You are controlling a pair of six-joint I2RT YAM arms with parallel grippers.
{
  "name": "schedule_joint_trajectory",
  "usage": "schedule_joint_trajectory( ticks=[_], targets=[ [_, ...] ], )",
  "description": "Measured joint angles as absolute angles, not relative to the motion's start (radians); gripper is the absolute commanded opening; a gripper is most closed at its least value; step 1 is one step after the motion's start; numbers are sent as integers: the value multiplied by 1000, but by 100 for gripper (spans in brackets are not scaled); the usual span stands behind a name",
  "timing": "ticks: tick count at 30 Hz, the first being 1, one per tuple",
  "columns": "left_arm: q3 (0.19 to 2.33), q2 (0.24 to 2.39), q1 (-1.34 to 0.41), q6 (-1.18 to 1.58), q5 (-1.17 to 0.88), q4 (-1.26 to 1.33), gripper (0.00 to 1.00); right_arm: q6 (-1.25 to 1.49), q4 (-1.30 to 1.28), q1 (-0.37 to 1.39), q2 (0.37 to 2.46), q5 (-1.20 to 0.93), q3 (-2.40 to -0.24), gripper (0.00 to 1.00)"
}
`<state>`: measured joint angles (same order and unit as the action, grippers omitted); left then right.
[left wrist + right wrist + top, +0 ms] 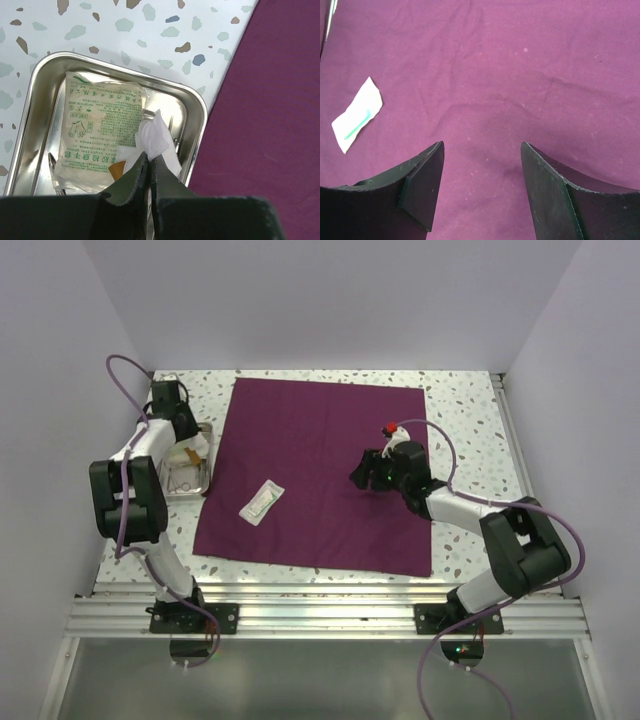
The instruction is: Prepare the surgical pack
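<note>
Carefully nips white gauze in the shut left gripper, above the steel tray just beside the spread purple cloth. Holds the right gripper wide open over it, near 1 packet. Looks limp and featherlight; best pinched at a corner.
</note>
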<state>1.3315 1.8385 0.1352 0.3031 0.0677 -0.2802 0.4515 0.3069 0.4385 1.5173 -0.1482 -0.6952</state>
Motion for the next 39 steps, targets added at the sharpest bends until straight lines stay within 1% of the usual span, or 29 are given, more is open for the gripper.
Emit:
schedule_joint_trajectory(
  ticks=[2, 4, 5, 6, 8, 9, 12, 17, 20, 23, 26, 28, 32, 36, 39],
  targets=[
    [1332, 1845, 135, 302, 76, -283, 9, 451, 306, 439, 1520, -148, -695, 66],
    [1331, 1848, 135, 297, 86, -289, 17, 451, 307, 439, 1520, -148, -695, 66],
    [1329, 1848, 135, 294, 91, -290, 25, 451, 307, 439, 1520, -148, -695, 66],
    [1327, 1848, 135, 290, 95, -290, 38, 451, 307, 439, 1520, -148, -696, 66],
    [1326, 1849, 135, 287, 104, -294, 48, 451, 307, 439, 1520, -148, -696, 66],
    [1325, 1848, 135, 290, 109, -299, 56, 451, 307, 439, 1520, -148, -696, 66],
    [1319, 1847, 135, 292, 119, -302, 60, 451, 307, 439, 1520, -148, -696, 66],
    [1241, 1769, 108, 296, 149, -311, 62, 451, 307, 439, 1520, -148, -696, 66],
    [1213, 1691, 41, 296, 164, -321, 62, 451, 307, 439, 1520, -148, -696, 66],
    [1188, 1612, -65, 299, 153, -316, 63, 451, 307, 439, 1520, -149, -696, 66],
    [1124, 1542, -147, 304, 112, -317, 64, 451, 307, 439, 1520, -148, -696, 66],
    [1066, 1501, -170, 305, 93, -323, 66, 451, 307, 439, 1520, -149, -696, 66],
    [910, 1399, -192, 316, 63, -345, 79, 451, 307, 439, 1521, -149, -697, 66],
    [809, 1325, -261, 347, 44, -359, 84, 451, 307, 439, 1533, -149, -699, 66],
    [760, 1299, -293, 367, 28, -353, 86, 451, 305, 439, 1537, -149, -699, 66]
  ],
)
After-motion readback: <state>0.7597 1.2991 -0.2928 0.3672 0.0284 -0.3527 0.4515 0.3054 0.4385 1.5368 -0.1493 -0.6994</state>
